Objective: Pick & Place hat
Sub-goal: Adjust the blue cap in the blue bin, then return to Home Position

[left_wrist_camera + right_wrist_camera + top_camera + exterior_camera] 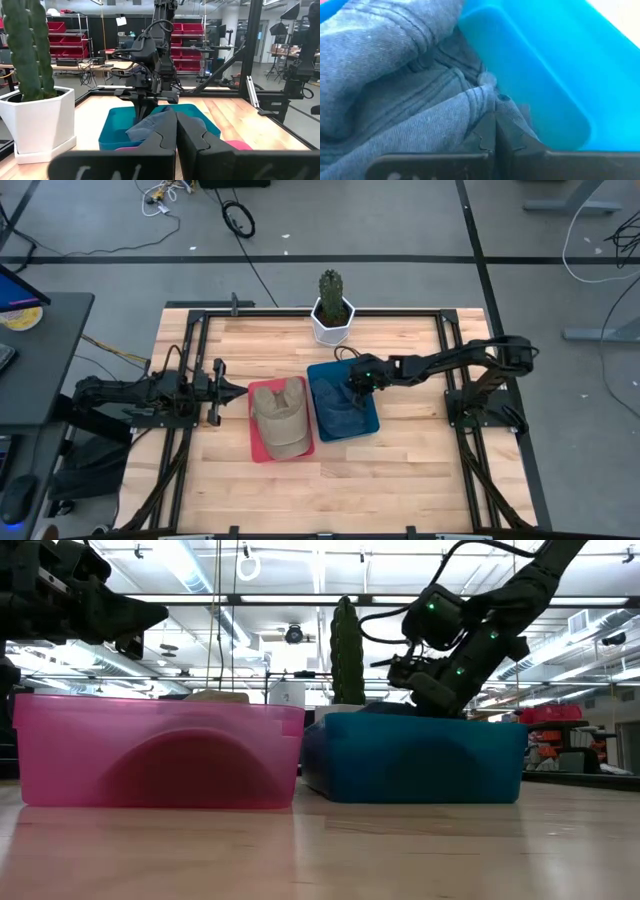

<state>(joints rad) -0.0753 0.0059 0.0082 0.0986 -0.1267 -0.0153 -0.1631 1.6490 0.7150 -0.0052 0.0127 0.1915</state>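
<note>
Pinching soft, light, floppy fabric, the right tool [495,131] is clamped on the blue hat [405,85] in the blue bin [322,370]; a seam holds best.

The left tool [232,390], fingers together, waits beside the pink bin [258,442].

A light wooden tabletop [400,480] with a black frame along its edges carries three things. At its centre a pink bin [258,448] and a blue bin [322,370] stand side by side, just about touching, the blue one at 3 o'clock from the pink. At 12 o'clock, near the far edge, a white pot [332,322] with a cactus stands apart from both bins.
</note>
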